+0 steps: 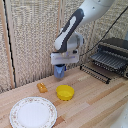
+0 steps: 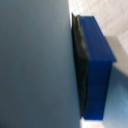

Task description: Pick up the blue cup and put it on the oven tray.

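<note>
The blue cup [image 1: 60, 73] stands upright at the back of the wooden table, and I cannot tell whether its base touches the wood. My gripper [image 1: 60, 68] comes down on it from above and is shut on its upper part. In the wrist view a broad blue-grey surface, the blue cup [image 2: 35, 60] seen very close, is pressed against a dark pad on a blue finger [image 2: 97, 60]. The oven tray [image 1: 100, 69], a dark wire rack, juts from the toaster oven [image 1: 114, 54] at the exterior view's right, well apart from the cup.
A shallow yellow bowl [image 1: 65, 92] sits in front of the cup. A small orange object [image 1: 42, 87] lies toward the exterior view's left. A round white patterned plate [image 1: 33, 112] rests near the front edge. A woven wall runs behind the table.
</note>
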